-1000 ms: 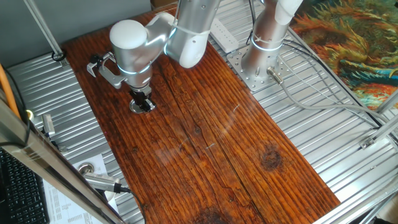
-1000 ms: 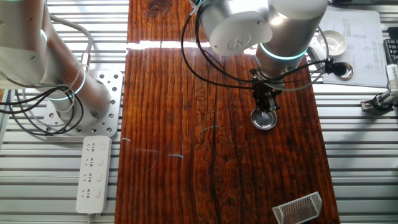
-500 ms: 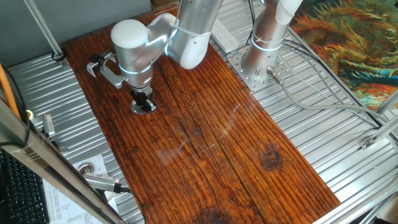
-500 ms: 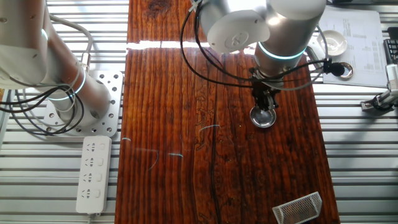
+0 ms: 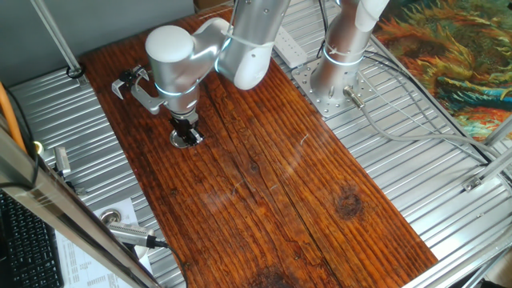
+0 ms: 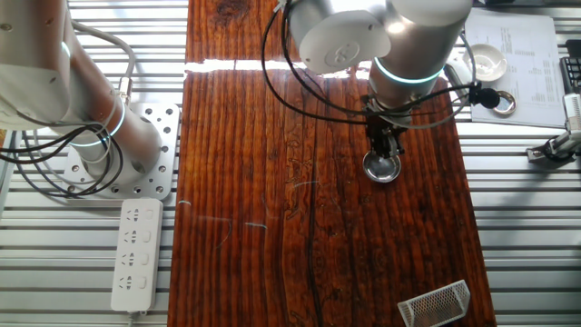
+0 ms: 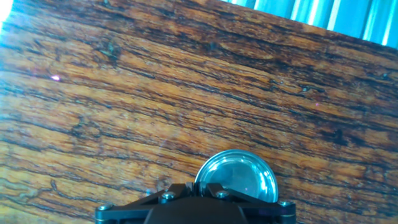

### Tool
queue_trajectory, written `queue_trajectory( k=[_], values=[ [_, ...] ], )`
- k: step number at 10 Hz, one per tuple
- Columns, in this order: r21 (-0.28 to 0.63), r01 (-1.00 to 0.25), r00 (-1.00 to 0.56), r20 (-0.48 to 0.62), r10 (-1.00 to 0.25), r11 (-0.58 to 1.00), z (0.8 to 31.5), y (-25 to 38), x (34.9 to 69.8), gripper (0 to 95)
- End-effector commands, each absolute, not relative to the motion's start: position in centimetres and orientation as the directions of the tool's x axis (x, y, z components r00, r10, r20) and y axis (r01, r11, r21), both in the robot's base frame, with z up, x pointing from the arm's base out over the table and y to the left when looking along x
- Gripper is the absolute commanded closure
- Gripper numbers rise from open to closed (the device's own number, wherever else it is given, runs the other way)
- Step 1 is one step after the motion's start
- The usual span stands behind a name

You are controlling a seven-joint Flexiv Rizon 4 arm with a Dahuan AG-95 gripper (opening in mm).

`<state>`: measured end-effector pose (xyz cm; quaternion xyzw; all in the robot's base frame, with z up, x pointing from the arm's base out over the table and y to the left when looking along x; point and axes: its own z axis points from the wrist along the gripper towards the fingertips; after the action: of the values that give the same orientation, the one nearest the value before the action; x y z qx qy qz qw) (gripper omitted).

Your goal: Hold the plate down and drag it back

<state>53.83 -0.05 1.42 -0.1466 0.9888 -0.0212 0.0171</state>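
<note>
Plate lies flat on the wooden board, near the board's edge on the side away from the arm's base. Gripper stands upright on the plate, tip touching its rim; fingers drawn together, nothing clasped between them. Hand view: plate partly hidden under the gripper body. Wire mesh holder at the board's corner, well apart from the plate. Power strip beside the base. Small white dish on paper off the board.
</note>
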Motion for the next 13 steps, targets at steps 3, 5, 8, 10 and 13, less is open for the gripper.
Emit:
queue_trajectory(
  k=[3, 5, 8, 10, 13],
  values=[
    [-0.048, -0.281, -0.959, -0.032, -0.283, 0.959, 1.4, 0.3, 53.5, 95.0],
    [-0.045, -0.28, -0.959, -0.032, -0.282, 0.959, 1.4, 0.5, 53.5, 95.0],
    [-0.051, -0.282, -0.958, -0.032, -0.283, 0.958, 1.4, 0.7, 53.4, 95.0],
    [-0.042, -0.281, -0.959, -0.034, -0.283, 0.959, 1.4, 0.8, 53.4, 95.0],
    [-0.034, -0.278, -0.96, -0.036, -0.279, 0.96, 1.4, 1.1, 53.4, 95.0]
  ],
)
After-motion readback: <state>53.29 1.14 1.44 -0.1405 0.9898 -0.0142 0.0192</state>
